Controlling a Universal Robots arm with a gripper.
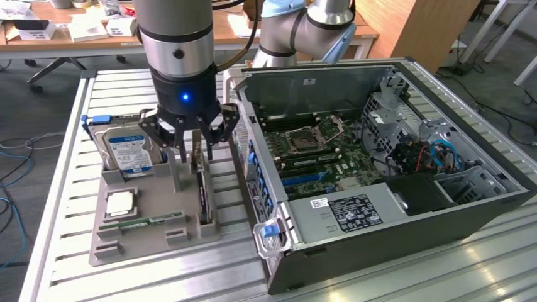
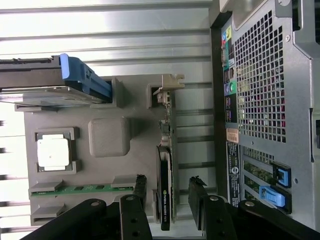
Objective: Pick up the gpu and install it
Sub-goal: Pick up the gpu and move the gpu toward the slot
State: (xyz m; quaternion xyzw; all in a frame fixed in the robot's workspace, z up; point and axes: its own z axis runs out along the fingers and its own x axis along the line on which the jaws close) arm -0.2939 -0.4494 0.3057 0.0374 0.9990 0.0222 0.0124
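1. Exterior view: the gripper [image 1: 195, 146] hangs over the grey tray [image 1: 143, 245], at 9 o'clock of the computer case [image 1: 419, 214]. The gpu [image 1: 202, 198] stands on edge in the tray, at the gripper's 6 o'clock.
2. Wrist view: the fingers [image 2: 197, 195] are spread wide, one either side of the gpu [image 2: 165, 200], with a gap on both sides.

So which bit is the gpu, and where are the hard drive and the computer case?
gpu [image 2: 164, 192], wrist view, on its black cooler part.
hard drive [image 1: 132, 155], exterior view, on its blue label.
computer case [image 1: 394, 242], exterior view, on its dark outer wall.
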